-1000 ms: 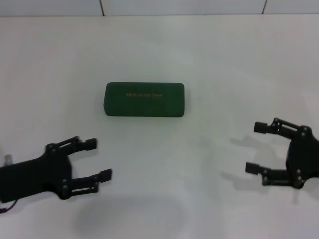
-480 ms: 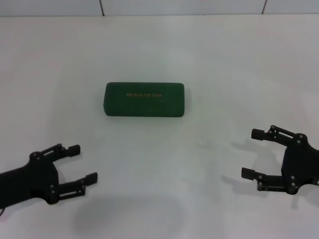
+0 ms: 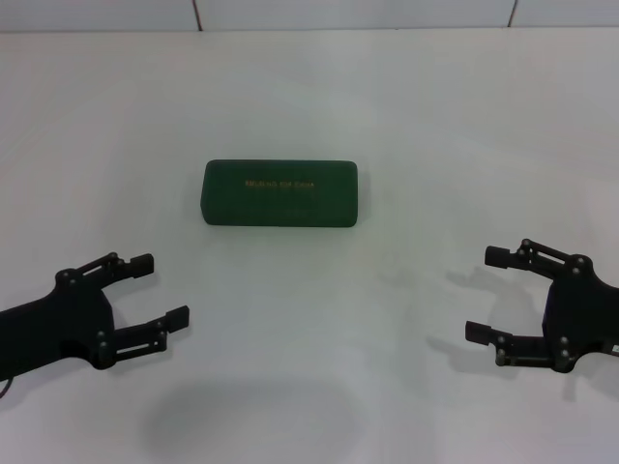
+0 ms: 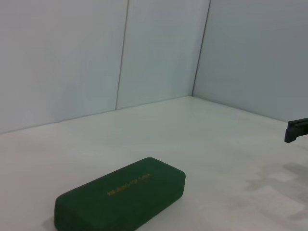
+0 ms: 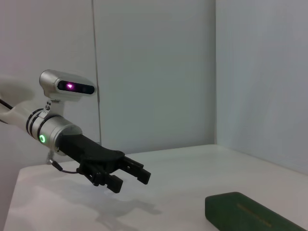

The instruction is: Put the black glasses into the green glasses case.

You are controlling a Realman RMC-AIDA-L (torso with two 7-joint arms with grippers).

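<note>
Case [image 3: 280,192] lies shut between spread left end effector [image 3: 160,289] and right end effector [image 3: 488,293].

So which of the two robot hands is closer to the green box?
The left gripper. Its open fingers sit nearer the closed green glasses case than the right gripper, which sits farther out to the side. Neither touches the case.

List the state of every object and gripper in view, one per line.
green glasses case: shut, lying flat on the white table, gold lettering up, untouched.
black glasses: not in view.
left gripper: open, empty, near the table's front left, apart from the case.
right gripper: open, empty, near the front right, apart from the case.
</note>
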